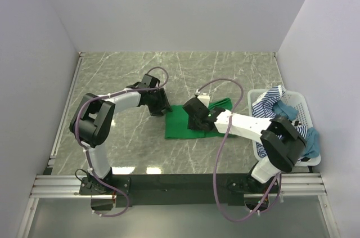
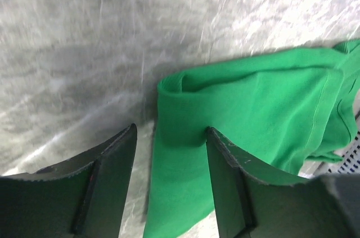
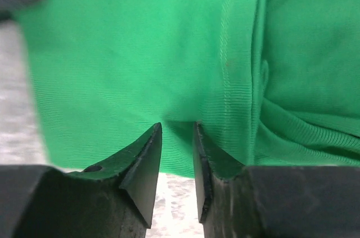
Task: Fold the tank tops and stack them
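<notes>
Left gripper (image 2: 170, 131): jaws apart, straddling the edge of the green tank top (image 2: 253, 108) on the table (image 2: 84, 52).
Right gripper (image 3: 176, 125): narrow gap, tips at the green hem; pinching or not, cannot tell.
Green tank top, overhead: lies mid-table, both grippers on it.
Basket (image 1: 304, 115): far right, holds striped tank top (image 1: 268, 103) and teal tank top (image 1: 312, 140).

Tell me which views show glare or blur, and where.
Top external view: even light, sharp, pale reflections on the table near the arm bases. Left wrist view: the table glares at upper right; the green tank top looks sharper. Right wrist view: the weave is crisp, the upper left corner blurred.
</notes>
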